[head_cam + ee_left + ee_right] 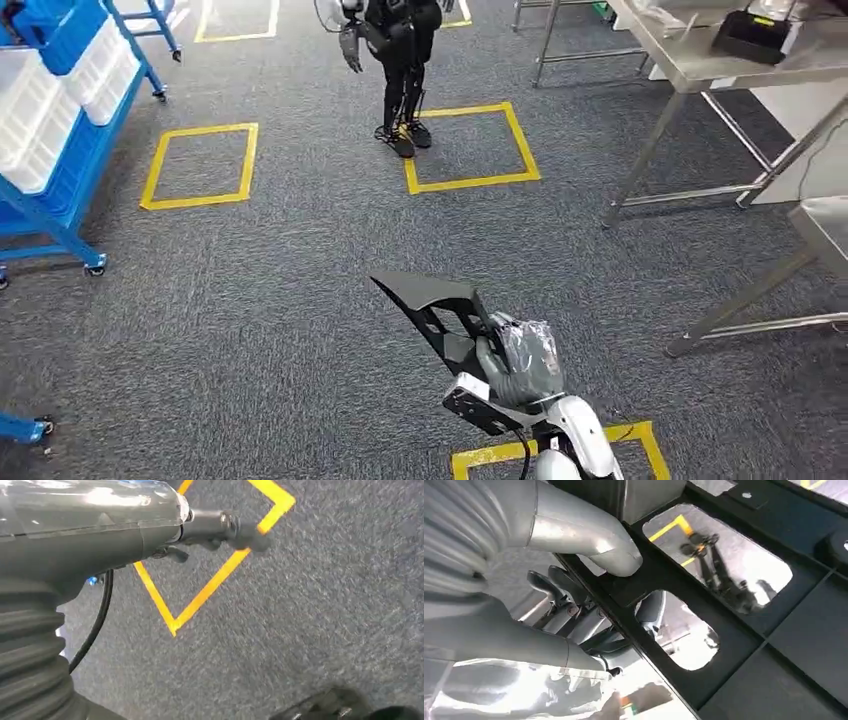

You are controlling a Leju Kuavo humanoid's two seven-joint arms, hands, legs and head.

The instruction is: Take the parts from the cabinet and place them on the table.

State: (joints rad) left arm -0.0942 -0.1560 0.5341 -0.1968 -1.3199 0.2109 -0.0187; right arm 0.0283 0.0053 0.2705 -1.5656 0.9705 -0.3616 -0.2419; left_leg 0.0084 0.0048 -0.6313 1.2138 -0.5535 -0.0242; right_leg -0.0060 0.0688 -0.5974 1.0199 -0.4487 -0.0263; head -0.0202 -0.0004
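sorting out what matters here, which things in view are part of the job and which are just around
Part of the job:
- black part, held by the right hand
- steel table, where it goes
- left hand, holding nothing

Just around:
- blue rack with white bins
- yellow floor squares
- another robot standing ahead
- black device on the table

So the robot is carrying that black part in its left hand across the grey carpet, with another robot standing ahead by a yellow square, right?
Not quite: it is the right hand that holds the black part, as the head view shows. The rest stands: grey carpet, and another robot ahead by a yellow square.
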